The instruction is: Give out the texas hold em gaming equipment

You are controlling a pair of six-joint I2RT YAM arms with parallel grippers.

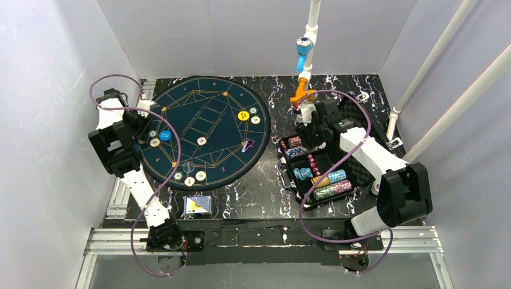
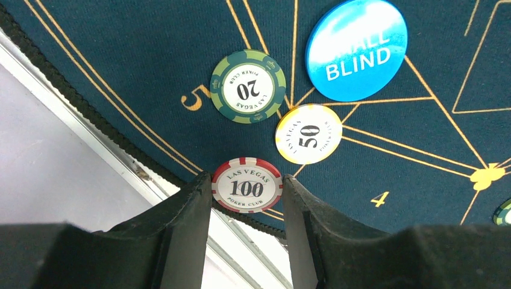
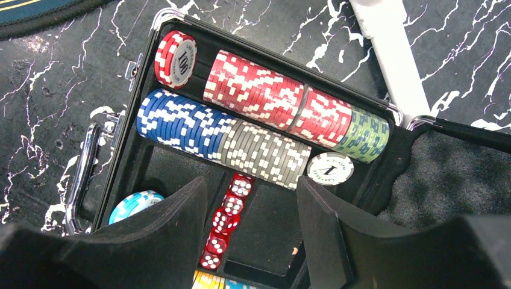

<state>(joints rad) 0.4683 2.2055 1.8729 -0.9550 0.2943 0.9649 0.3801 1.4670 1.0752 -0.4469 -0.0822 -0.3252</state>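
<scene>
One red-edged 100 chip point(image 2: 247, 185), lower centre of its wrist view, is pinched in my left gripper point(image 2: 247, 179) over the rim of the felt mat point(image 2: 422, 138); next I'd place it inward, right gripper point(image 3: 252, 183) hanging open above the case point(image 3: 271, 235).

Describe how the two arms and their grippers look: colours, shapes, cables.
Both the left arm and right arm have white tubular links joined by bulky black joint housings, each trailed by a looping purple cable. The left gripper and right gripper carry two black, matte, wedge-shaped fingers.
</scene>
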